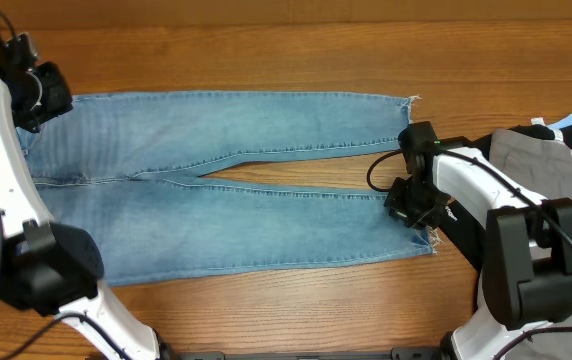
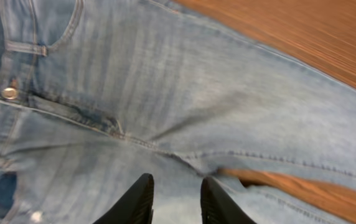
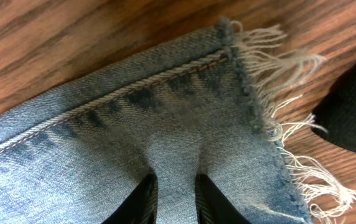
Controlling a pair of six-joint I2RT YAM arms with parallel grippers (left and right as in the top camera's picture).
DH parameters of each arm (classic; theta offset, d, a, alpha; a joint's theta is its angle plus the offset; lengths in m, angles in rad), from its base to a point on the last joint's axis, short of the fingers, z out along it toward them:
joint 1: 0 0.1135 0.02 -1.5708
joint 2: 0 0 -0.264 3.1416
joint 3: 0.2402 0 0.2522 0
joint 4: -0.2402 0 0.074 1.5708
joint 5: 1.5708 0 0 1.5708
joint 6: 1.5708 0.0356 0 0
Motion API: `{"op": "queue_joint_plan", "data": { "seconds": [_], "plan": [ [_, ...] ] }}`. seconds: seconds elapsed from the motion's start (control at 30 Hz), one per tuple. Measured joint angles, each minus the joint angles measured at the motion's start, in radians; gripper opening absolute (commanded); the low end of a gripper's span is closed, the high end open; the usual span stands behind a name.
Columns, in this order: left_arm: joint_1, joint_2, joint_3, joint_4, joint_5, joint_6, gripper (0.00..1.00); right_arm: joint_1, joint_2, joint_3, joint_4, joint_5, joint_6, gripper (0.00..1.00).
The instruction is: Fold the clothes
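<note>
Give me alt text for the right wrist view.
Frayed hem of jeans lying on a wooden table, white threads trailing right. The right gripper straddles a ridge of denim at the bottom edge.

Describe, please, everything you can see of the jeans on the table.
The jeans are light-blue faded denim, lying flat and front-up on the wooden table, waist to the left, legs spread in a narrow V to the right. A metal button, fly seam and pocket show; the ankle hems are frayed white. The right gripper straddles the near hem, grip unclear; the left gripper hovers open high above the hips.
</note>
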Motion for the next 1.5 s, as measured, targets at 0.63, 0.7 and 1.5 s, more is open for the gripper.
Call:
{"op": "queue_joint_plan", "data": {
  "seconds": [0.63, 0.7, 1.5],
  "plan": [
    [0.008, -0.262, 0.016, -0.2, -0.184, -0.054, 0.51, -0.141, -0.194, -0.074, -0.135, -0.037, -0.192, 0.37],
    [0.042, -0.264, 0.016, -0.221, -0.209, -0.083, 0.54, -0.141, -0.301, -0.047, -0.147, -0.062, -0.203, 0.48],
    [0.565, -0.296, -0.81, 0.238, -0.061, -0.253, 0.77, -0.141, -0.645, 0.066, -0.123, -0.285, -0.252, 0.69]
  ]
}}
